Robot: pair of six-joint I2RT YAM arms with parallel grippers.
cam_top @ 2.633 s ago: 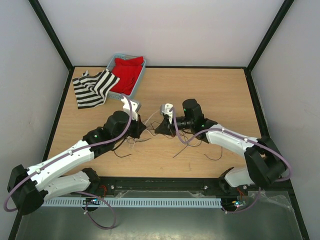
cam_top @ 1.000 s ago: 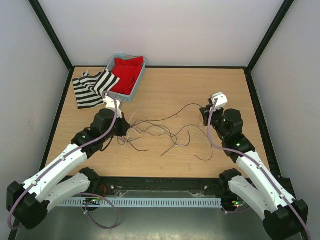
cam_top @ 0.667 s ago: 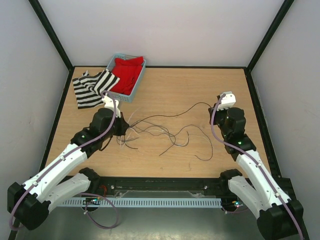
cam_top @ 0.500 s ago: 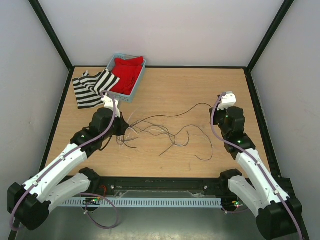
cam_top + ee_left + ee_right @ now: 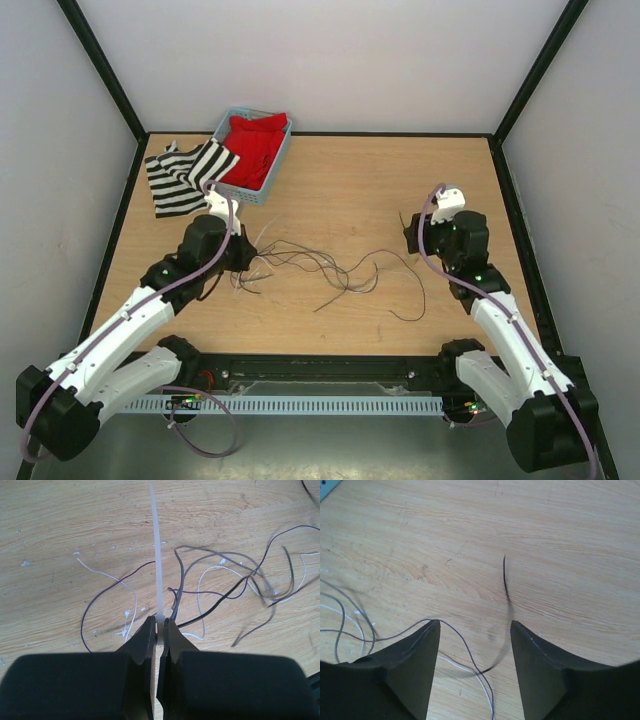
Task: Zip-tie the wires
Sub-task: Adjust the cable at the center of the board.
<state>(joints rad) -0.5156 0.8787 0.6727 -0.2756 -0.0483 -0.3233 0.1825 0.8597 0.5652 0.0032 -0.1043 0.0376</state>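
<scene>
The wires (image 5: 325, 265) lie as thin black and pale strands in loose loops across the middle of the table. My left gripper (image 5: 247, 256) is at their left end. In the left wrist view it (image 5: 159, 622) is shut on the head of a white zip tie (image 5: 156, 555), whose tail points straight away from the jaws. The wires (image 5: 225, 577) bunch at the head and fan out to the right. My right gripper (image 5: 410, 232) hovers at the wires' right end. In the right wrist view it (image 5: 475, 625) is open, with a purple wire (image 5: 462, 650) and a blurred black strand (image 5: 506, 582) loose between its fingers.
A blue basket (image 5: 281, 157) holding red cloth (image 5: 252, 145) stands at the back left. A black-and-white striped cloth (image 5: 185, 178) lies beside it. Black frame posts and pale walls enclose the table.
My right gripper has opened and let go of the wire end it had pulled to the right. That strand has not yet dropped back onto the table. The left gripper has kept its hold.
</scene>
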